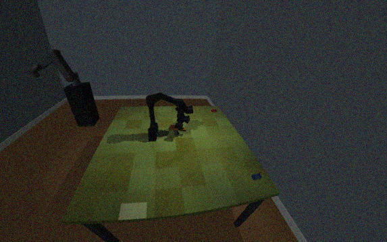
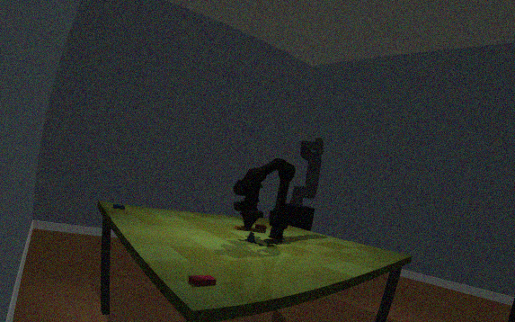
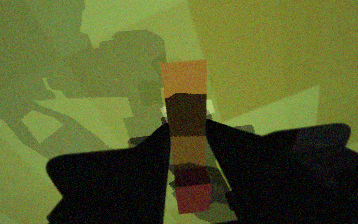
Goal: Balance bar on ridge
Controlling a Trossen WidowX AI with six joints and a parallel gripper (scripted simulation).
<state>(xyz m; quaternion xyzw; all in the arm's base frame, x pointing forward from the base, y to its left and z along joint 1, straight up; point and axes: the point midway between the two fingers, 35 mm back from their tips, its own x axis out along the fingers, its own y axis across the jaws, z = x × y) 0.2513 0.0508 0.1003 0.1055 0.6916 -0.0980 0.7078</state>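
Green table (image 1: 167, 176) (image 2: 169, 252) (image 3: 280, 50), orange-red bar (image 1: 183, 129) (image 2: 261, 228) (image 3: 187, 150) between the pincer's (image 1: 178, 128) (image 2: 246, 228) (image 3: 188, 127) fingers.

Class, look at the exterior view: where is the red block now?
The red block sits on the table, close to its nearest corner in the exterior view, left of the picture's middle.

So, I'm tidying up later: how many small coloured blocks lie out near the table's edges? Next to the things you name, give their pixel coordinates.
2. The small red block (image 1: 213, 111) (image 2: 202, 281) is near the front corner in the exterior view; the small blue block (image 1: 256, 176) (image 2: 119, 206) is by the far-left corner there. None seems hidden.
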